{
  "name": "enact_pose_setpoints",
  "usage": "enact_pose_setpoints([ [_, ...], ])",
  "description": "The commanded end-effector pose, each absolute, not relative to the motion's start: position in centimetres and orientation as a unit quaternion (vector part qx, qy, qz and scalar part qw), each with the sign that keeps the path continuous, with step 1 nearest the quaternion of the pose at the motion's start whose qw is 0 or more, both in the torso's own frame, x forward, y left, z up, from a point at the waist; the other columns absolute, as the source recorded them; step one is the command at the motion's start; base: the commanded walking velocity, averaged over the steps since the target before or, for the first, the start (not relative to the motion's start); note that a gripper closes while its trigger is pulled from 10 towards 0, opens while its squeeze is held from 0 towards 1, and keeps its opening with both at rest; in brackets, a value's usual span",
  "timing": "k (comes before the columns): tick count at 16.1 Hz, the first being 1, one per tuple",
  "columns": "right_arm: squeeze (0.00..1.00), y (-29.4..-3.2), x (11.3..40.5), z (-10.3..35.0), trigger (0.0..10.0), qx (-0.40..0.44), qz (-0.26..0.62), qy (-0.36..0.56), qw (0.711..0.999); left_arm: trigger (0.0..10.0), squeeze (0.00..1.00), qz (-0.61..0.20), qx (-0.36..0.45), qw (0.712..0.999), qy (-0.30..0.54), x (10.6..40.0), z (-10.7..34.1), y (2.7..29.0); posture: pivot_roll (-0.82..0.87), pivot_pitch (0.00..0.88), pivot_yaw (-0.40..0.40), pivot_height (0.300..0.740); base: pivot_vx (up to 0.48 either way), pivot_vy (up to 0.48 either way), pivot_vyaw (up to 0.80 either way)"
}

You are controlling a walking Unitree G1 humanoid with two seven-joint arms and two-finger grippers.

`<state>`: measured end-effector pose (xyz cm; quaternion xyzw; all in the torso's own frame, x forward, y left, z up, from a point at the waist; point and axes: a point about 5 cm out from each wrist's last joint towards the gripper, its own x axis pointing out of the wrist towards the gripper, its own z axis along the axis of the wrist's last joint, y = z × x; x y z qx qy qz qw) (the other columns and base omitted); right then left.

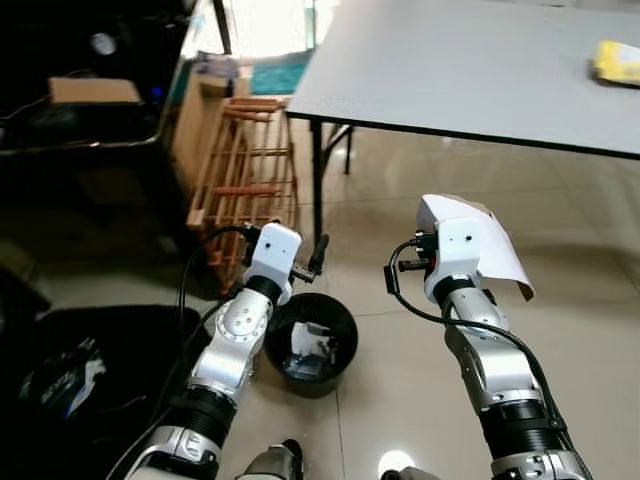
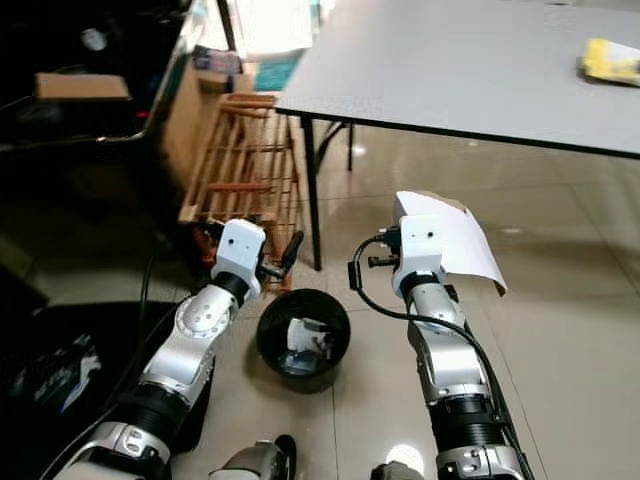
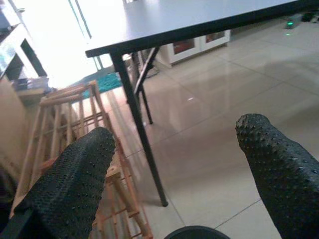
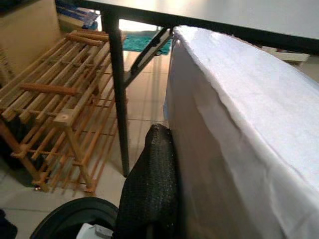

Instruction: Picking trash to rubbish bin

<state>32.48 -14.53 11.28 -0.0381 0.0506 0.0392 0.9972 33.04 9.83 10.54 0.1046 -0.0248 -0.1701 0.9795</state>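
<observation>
At far left we see a wooden rack (image 1: 245,170) leaning beside the grey surface (image 1: 480,70). Our left claw (image 3: 174,169) hangs with its fingers apart, holding nothing, well higher than the rim of the black rubbish bin (image 1: 311,343) on the tiled floor (image 1: 570,330); some trash already lies inside the bin. To the right of the bin, our right claw (image 4: 164,189) is clamped on a white sheet of paper (image 1: 490,245), which stands up past the fingers, raised off the floor. A yellow item (image 1: 617,62) lies on the surface's far right.
</observation>
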Motion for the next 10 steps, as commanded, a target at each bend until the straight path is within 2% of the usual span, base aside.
enact_pose_setpoints([
  [1,0.00,-14.44,32.42,11.40,10.0,-0.035,0.043,0.043,0.998,10.0,0.00,-0.166,0.112,0.980,-0.017,32.89,10.23,10.23,-0.04,0.124,0.057,0.740,0.000,0.000,0.80],
  [10,0.00,-14.47,32.50,11.44,10.0,-0.034,0.043,0.041,0.998,10.0,0.00,-0.161,0.118,0.980,-0.012,33.01,10.30,10.30,-0.04,0.129,0.061,0.740,0.000,0.000,0.80],
])
